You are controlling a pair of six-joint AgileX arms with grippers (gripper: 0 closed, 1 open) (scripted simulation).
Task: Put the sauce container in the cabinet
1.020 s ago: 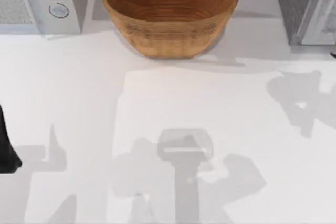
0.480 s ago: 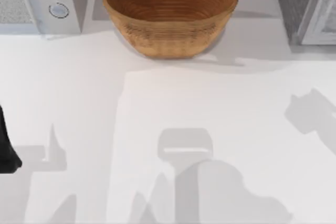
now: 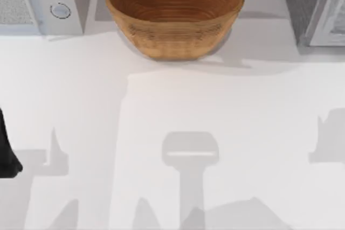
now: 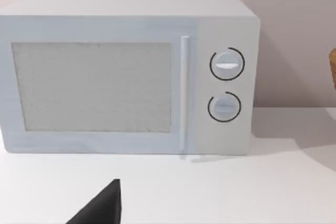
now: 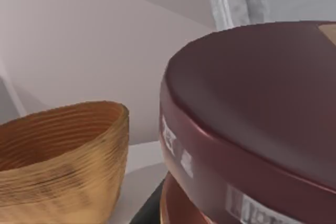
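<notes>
My right jaws' spread I cannot tell, but the jar (image 5: 252, 124) sits hard against that wrist's camera, maroon lid uppermost, so I judge it is carried there. My left arm (image 3: 6, 149) is parked at the bench's left edge, and its jaws' state is likewise hidden. The jar is lifted but not yet stowed. The cabinet (image 3: 315, 6) stands at the bench's far right corner, the basket (image 3: 174, 14) at the far edge's middle, and the microwave (image 4: 126, 72) at the far left corner.
</notes>
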